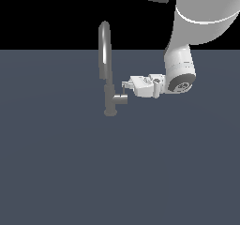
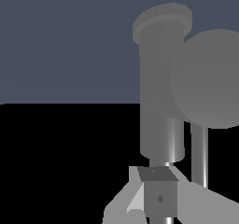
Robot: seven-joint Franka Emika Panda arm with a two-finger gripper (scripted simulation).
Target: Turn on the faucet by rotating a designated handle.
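Centrally in the exterior view, the faucet (image 1: 107, 69) stands on a bare slate-grey tabletop (image 1: 117, 172) against a black backdrop. Its handle (image 1: 121, 99) juts toward frame right, just below the tips of the jaws (image 1: 125, 86); whether they are parted or clenched cannot be told.

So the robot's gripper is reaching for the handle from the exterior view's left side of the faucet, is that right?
Not quite: the side is wrong. In the exterior view the gripper comes in from the exterior view's right of the faucet, just above the handle, which also sticks out toward that right side. The rest holds: it is reaching at the handle.
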